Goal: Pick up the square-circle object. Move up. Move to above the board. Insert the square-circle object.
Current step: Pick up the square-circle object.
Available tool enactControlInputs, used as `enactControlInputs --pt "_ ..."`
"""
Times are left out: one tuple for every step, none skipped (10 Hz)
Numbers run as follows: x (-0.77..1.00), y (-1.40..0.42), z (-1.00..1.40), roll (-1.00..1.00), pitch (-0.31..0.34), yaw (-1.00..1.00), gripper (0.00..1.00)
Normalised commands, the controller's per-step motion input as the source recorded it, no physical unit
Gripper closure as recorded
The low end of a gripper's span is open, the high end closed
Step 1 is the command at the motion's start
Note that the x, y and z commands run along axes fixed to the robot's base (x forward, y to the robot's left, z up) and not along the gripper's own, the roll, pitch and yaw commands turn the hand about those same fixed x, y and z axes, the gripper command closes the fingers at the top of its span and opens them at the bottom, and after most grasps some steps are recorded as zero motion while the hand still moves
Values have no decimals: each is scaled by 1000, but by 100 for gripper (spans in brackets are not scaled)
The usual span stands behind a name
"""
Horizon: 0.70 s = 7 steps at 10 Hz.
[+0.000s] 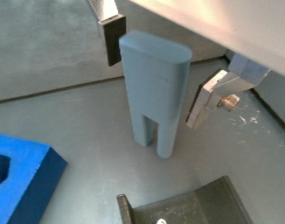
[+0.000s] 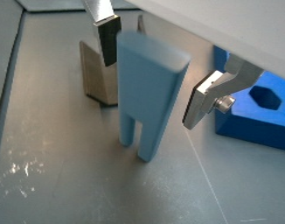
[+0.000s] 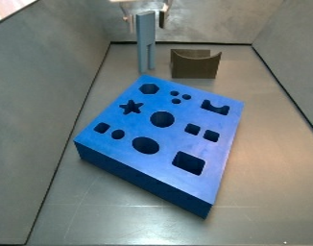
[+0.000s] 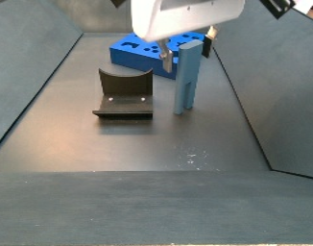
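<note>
beyond the far edge of the board [image 3: 162, 135], the gripper [image 1: 159, 77] brackets the upright square-circle object [image 1: 153, 93] with fingers [image 1: 112, 39] open and apparently not yet touching it, so centre first, then close squarely before lifting.

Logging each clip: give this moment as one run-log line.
phase: pick-up | gripper: open, straddling top of square-circle object | object: upright on floor, not lifted | board: holes empty | fixture: beside object
</note>
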Motion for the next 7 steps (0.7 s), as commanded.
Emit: enactControlInputs --pt "-23 0 0 0 0 31 0" --pt "0 0 0 0 0 0 100" --pt "0 0 0 0 0 0 100" --pt "0 0 0 0 0 0 100" --pt "0 0 0 0 0 0 100" --pt "0 0 0 0 0 0 100" --pt "0 0 0 0 0 0 100"
